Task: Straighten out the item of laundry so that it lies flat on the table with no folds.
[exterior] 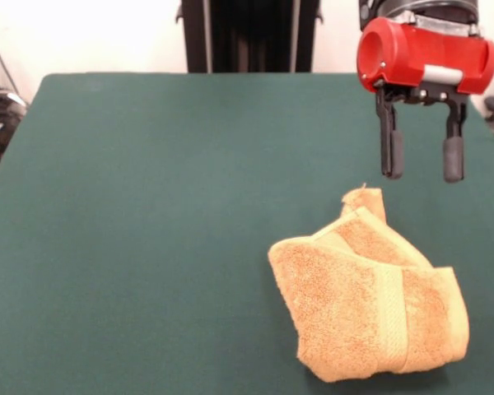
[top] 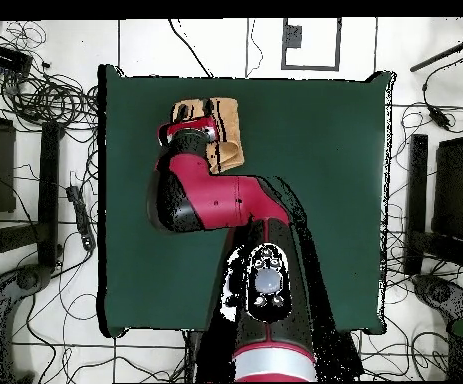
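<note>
Nearest the front camera: towel (exterior: pixel 370 309) lies crumpled on the table (exterior: pixel 148 247), toward the near edge and to the right in the front view. It is folded over itself, with a woven band running down the top layer and one corner poking up at its far side. No tag visible from here. In the overhead view the arm (top: pixel 210 195) covers much of the towel (top: pixel 220 125); only its outer part shows, near the table's far edge from the robot.

High above the towel: gripper (exterior: pixel 420 160), hanging clear of the cloth, not touching. Jaws stand apart with a plain gap between the two dark fingers (exterior: pixel 392 152), nothing held.

Farther back: bare green table up to the pedestal side.

Risks as I judge them:
- The gripper sits slightly to the right of the raised corner. A straight descent could miss it and land on other cloth, or pinch only the tip, which may slip out on lifting.
- Layers are stacked (can't tell how many under the top fold). A deep pinch could catch two layers together and drag the whole bundle instead of opening it.
- Towel is already close to the near edge. A pull that way could hang it over the side.
- Terry on felt likely grips; dragging may bunch new folds rather than flatten.
</note>
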Motion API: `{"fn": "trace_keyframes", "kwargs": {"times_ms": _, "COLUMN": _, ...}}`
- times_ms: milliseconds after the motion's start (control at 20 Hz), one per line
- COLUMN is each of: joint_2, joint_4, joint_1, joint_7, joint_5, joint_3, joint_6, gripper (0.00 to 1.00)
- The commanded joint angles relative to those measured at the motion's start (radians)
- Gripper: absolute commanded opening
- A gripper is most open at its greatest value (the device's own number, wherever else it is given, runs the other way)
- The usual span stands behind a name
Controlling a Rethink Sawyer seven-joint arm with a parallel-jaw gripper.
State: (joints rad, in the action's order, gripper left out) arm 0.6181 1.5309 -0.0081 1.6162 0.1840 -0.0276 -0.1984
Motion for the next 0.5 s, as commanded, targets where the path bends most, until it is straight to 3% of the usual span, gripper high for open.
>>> {"fn": "trace_keyframes", "kwargs": {"times_ms": 50, "joint_2": -0.044, "joint_4": 0.091, "joint_1": 0.039, "joint_7": 0.182, "joint_5": 0.005, "joint_3": 0.059, "joint_6": -0.004, "gripper": 1.00}}
{"fn": "trace_keyframes", "kwargs": {"times_ms": 300, "joint_2": -0.059, "joint_4": 0.095, "joint_1": 0.057, "joint_7": 0.171, "joint_5": 0.005, "joint_3": 0.027, "joint_6": 0.002, "gripper": 1.00}}
{"fn": "trace_keyframes", "kwargs": {"times_ms": 500, "joint_2": -0.089, "joint_4": 0.078, "joint_1": 0.125, "joint_7": 0.174, "joint_5": -0.068, "joint_3": -0.071, "joint_6": 0.127, "gripper": 1.00}}
